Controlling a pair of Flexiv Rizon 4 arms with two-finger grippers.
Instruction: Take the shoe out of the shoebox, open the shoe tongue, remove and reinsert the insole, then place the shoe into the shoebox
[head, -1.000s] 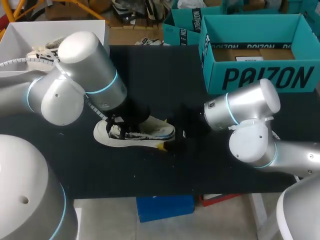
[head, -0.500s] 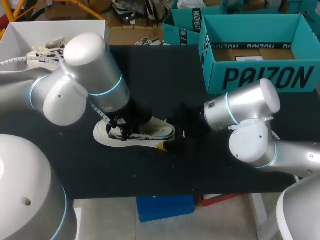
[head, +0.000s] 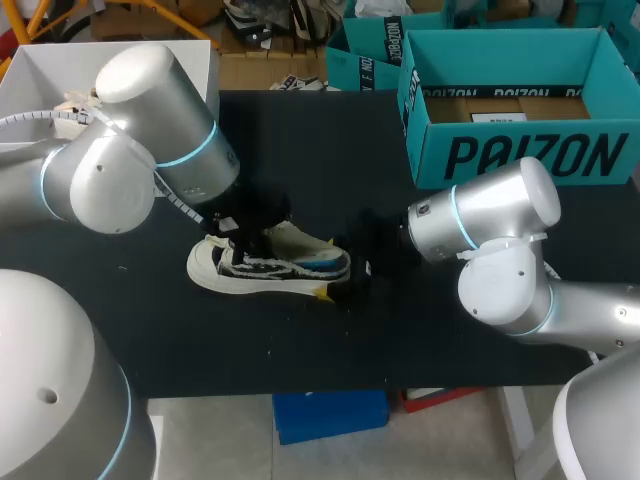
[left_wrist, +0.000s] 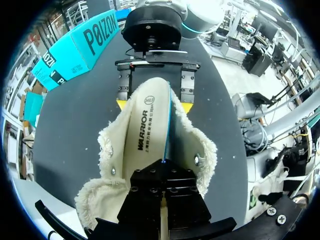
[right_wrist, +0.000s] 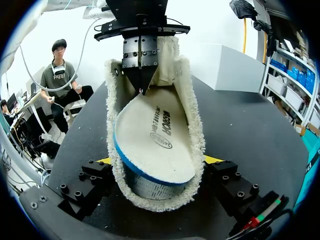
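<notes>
- A cream canvas shoe (head: 262, 268) with black side panels lies near the middle of the black bench (head: 330, 160).
- The silver left arm comes in from the left, and its black left gripper (head: 260, 236) hangs directly over the shoe's opening.
- A pale cream insole (head: 292, 240) stands partly up out of the shoe, just beside that gripper.
- The silver right arm enters from the right. Its right gripper (head: 342, 272) meets the shoe's right-hand end, with one yellow fingertip (head: 322, 293) against the sole's near side.
- An open teal cardboard shoebox (head: 520, 155) sits at the bench's far right corner, well apart from the shoe.
</notes>
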